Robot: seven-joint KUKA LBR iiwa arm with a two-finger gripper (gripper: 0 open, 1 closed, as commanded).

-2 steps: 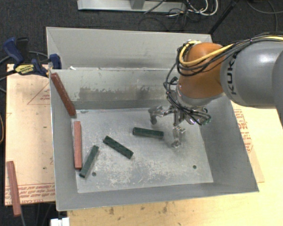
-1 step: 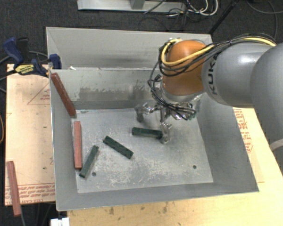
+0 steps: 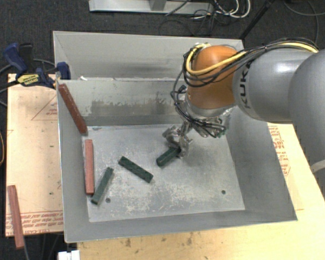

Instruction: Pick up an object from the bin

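My gripper (image 3: 179,141) is low in the middle of the bin, under the orange wrist cover. A short dark green block (image 3: 166,157) lies right below it, tilted, with its upper right end touching or tucked under the gripper's tip. Whether that end is gripped is hidden. A longer dark green bar (image 3: 135,169) lies flat a little to the left of the block, apart from it.
Another dark green bar (image 3: 102,186) lies near the bin's front left. Beside it, a red-brown bar (image 3: 89,166) runs along the left wall. A second red-brown bar (image 3: 72,109) leans in the back left corner. The arm covers the bin's right rear.
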